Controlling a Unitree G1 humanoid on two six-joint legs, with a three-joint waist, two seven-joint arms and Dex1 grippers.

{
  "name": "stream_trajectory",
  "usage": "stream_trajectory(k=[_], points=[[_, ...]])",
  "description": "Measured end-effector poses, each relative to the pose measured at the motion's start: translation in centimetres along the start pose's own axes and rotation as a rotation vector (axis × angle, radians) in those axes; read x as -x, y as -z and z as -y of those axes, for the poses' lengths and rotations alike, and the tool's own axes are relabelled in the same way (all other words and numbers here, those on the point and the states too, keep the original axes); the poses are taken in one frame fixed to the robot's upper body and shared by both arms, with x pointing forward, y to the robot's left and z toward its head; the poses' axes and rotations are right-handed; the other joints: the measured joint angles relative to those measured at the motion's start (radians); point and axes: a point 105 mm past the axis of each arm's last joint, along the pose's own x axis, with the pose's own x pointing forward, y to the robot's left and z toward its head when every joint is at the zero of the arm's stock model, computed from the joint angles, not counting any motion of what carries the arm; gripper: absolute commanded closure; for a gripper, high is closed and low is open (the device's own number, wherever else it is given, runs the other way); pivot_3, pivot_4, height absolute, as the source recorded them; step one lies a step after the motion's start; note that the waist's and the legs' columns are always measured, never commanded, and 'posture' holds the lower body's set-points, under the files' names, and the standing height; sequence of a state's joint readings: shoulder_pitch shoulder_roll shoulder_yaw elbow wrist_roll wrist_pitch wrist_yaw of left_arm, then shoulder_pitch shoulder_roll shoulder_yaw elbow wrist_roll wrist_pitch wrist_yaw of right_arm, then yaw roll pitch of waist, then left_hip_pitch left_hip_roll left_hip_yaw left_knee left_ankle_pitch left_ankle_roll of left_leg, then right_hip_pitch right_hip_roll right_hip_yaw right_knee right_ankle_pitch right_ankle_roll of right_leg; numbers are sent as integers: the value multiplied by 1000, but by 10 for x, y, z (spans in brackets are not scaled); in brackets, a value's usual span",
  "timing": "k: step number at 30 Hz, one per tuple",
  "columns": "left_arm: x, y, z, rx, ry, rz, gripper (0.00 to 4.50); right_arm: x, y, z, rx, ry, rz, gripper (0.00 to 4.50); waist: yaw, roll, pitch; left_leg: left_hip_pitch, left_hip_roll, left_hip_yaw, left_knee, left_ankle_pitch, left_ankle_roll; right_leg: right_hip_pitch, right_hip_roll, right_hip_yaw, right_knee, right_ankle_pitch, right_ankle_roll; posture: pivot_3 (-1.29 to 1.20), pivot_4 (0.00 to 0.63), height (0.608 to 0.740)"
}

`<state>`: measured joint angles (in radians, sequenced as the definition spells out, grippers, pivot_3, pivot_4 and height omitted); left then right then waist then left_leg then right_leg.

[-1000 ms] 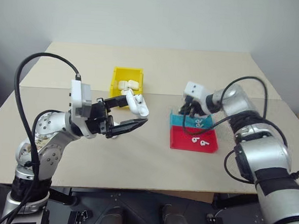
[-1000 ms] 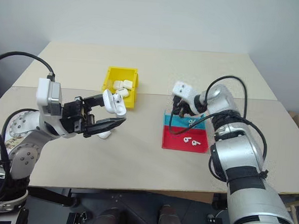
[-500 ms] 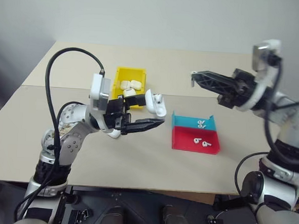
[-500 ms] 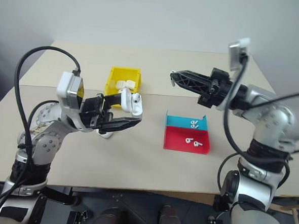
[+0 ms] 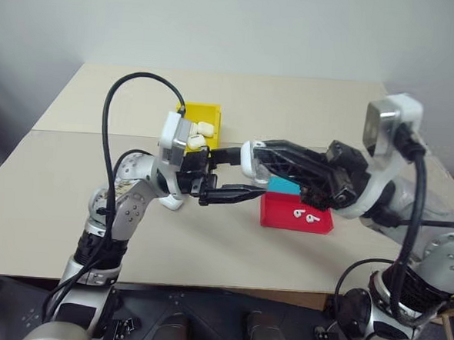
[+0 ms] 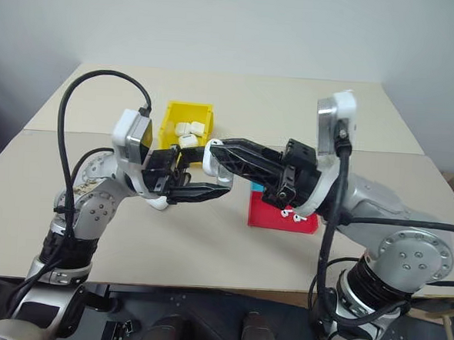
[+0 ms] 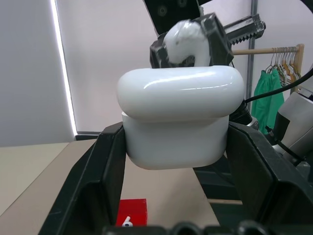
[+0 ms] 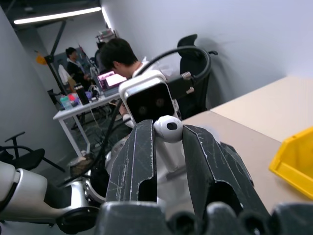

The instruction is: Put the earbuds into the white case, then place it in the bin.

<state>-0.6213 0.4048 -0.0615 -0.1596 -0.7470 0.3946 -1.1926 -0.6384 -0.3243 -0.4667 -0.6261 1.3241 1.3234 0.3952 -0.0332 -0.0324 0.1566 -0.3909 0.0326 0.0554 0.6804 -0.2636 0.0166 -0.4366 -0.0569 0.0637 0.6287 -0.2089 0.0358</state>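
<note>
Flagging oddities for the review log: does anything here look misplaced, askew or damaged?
Nothing stands out. The left gripper holds the white case level above the table, the right gripper pinches an earbud beside it, and more earbuds lie in the red tray.

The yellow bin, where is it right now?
The yellow bin stands on the table's far side, left of centre, just behind the left gripper and holding white cases.
</note>
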Motion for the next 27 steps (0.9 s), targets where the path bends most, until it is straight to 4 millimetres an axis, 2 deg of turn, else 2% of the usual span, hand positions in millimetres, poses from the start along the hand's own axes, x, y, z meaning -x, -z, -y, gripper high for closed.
stream_trajectory(k=[10, 27], points=[[1, 1, -1, -4, -12, -10, 1715, 2, 5, -9, -11, -38, -37, 3882, -10, 0, 0, 0, 0, -1, 0, 0, 0, 0, 0, 0, 0, 0, 0, 0, 150, 740], [1, 2, 0, -10, -19, -12, 1715, 6, 10, -5, 35, -5, -50, 3882, -7, 0, 0, -1, 0, -1, 0, 0, 0, 0, 0, 0, -1, 0, 1, 0, 150, 740]])
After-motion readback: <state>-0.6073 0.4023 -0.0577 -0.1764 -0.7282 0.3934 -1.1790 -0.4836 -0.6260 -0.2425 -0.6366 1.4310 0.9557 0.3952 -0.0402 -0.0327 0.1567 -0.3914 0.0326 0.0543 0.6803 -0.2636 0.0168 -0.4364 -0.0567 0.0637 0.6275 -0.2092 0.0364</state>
